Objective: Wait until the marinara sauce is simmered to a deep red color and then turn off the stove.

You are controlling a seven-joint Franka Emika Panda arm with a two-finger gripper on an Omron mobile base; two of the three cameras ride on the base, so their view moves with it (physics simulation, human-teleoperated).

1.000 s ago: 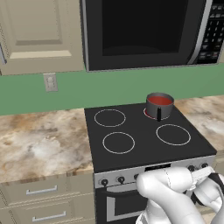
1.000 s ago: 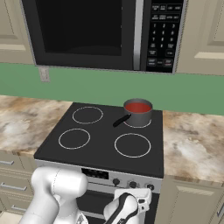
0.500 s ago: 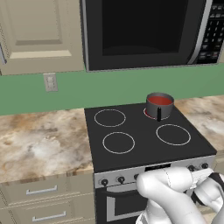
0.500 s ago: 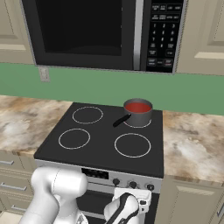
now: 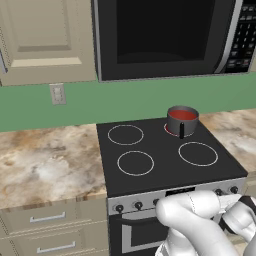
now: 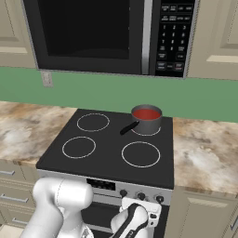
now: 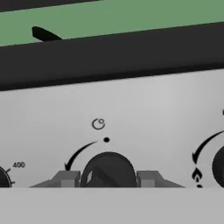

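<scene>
The marinara sauce [image 5: 183, 114] [image 6: 147, 114] is a red surface inside a small dark saucepan [image 5: 181, 122] [image 6: 148, 122] on the back right burner of the black glass-top stove [image 5: 165, 165] [image 6: 109, 160]. The burner ring under the pan glows red. My gripper [image 7: 108, 178] is down at the silver front panel [image 6: 139, 191], and in the hand view its two fingertips [image 7: 65, 178] press against either side of a black knob [image 7: 108, 169]. Another knob [image 7: 218, 166] shows at the right edge. The pan's handle [image 6: 128, 128] points toward the front left.
A black microwave [image 5: 165, 37] [image 6: 107, 32] hangs above the stove. Marble counters [image 5: 45, 160] [image 6: 204, 153] flank it, with drawers [image 5: 45, 217] below on the left. A wall outlet [image 5: 58, 93] sits on the green backsplash.
</scene>
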